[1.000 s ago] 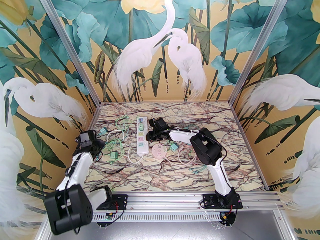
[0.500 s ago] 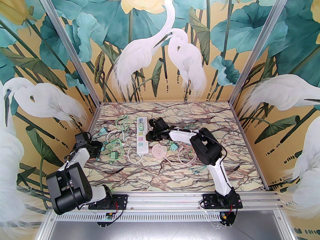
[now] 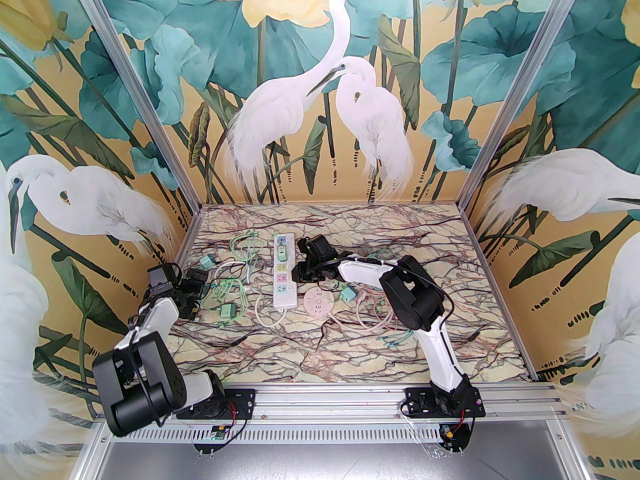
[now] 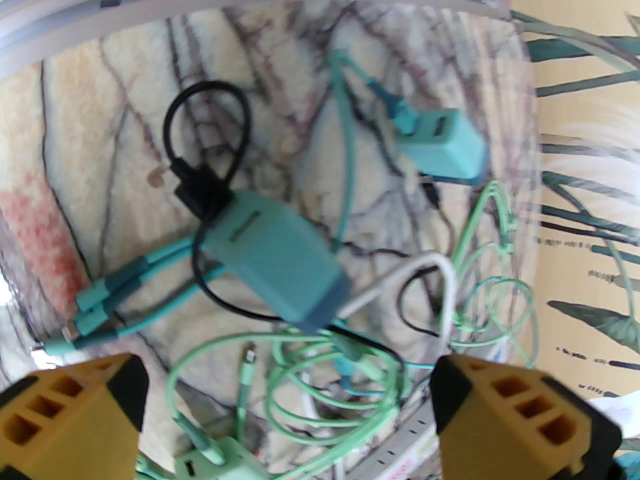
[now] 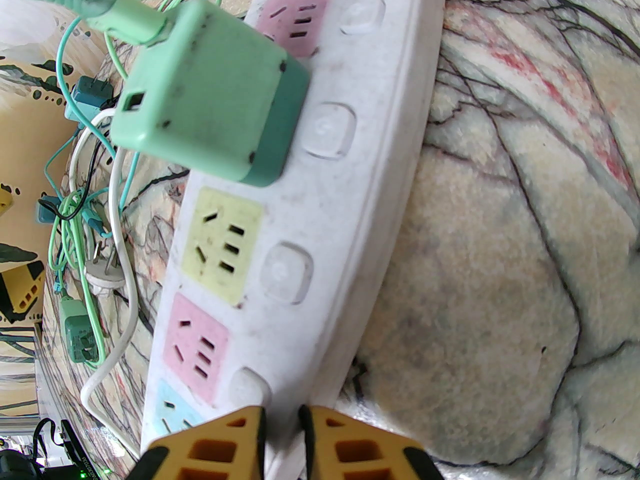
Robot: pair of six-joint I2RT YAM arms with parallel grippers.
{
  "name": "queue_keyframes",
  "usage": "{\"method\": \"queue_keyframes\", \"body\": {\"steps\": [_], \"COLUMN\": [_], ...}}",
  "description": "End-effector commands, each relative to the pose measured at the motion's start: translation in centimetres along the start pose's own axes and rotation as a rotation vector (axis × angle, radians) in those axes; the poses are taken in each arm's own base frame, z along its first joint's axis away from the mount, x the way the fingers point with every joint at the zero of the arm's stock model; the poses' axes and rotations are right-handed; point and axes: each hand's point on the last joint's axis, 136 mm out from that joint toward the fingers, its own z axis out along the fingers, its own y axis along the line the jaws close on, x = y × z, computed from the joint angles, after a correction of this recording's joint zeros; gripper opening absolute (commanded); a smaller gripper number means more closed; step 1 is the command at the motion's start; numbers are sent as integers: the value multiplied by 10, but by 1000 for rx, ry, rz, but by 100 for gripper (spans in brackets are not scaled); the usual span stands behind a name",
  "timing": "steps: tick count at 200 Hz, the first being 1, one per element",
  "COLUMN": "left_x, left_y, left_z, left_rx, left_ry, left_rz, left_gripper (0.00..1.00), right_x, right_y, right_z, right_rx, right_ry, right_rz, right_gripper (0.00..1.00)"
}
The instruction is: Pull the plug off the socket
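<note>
The socket is a white power strip point(image 3: 281, 280) point(image 5: 350, 178) with coloured outlets, lying mid-table. A green cube plug point(image 3: 283, 253) point(image 5: 210, 93) sits in one of its far outlets with a green cable leading off it. My right gripper point(image 3: 299, 273) point(image 5: 281, 418) is shut on the strip's right rim near its middle, about two outlets from the plug. My left gripper point(image 3: 195, 293) point(image 4: 287, 383) hovers wide open at the table's left side. A loose blue-grey charger point(image 4: 280, 263) lies on the table beneath it, untouched.
Green, teal, black and white cables point(image 3: 235, 278) tangle left of the strip, with a teal adapter point(image 4: 445, 143) and a green adapter point(image 3: 228, 311) among them. A round pink socket point(image 3: 318, 304), a teal adapter point(image 3: 348, 294) and more cables lie right of the strip.
My left gripper has gone from shut to wide open while its arm drew back and lowered at the left edge. The right arm has stayed on the strip.
</note>
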Motion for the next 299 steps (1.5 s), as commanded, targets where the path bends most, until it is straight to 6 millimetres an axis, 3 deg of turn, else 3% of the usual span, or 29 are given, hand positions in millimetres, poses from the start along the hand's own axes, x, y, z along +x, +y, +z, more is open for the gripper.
{"method": "queue_keyframes", "body": {"steps": [1,35,70,108,146,177,201,246,299], "left_x": [2,21,52,94,141,176,193,211,215], "left_y": [-22,-51,-75,-101,-128,-151,-158,-162,-159], "left_z": [-16,-35,-45,-46,-41,-39,-31,-18,-3], "left_rx": [69,127,184,262,264,279,280,280,250], "left_ry": [-25,-55,-40,10,25,33,52,72,82], "left_rz": [68,206,361,484,701,879,939,984,1001], "left_gripper": [100,100,100,100,100,100,98,91,86], "right_x": [65,43,4,-43,-72,-83,-89,-99,-93], "right_y": [-38,-18,0,-11,-20,-21,-22,-26,-35], "right_z": [22,5,-19,-36,-24,-4,7,20,38], "right_rx": [114,59,6,-17,-71,-99,-117,-141,-145], "right_ry": [165,76,-33,-126,-158,-161,-166,-192,-160], "right_rz": [50,15,12,106,185,218,238,254,273], "right_gripper": [24,27,35,35,34,33,33,33,31]}}
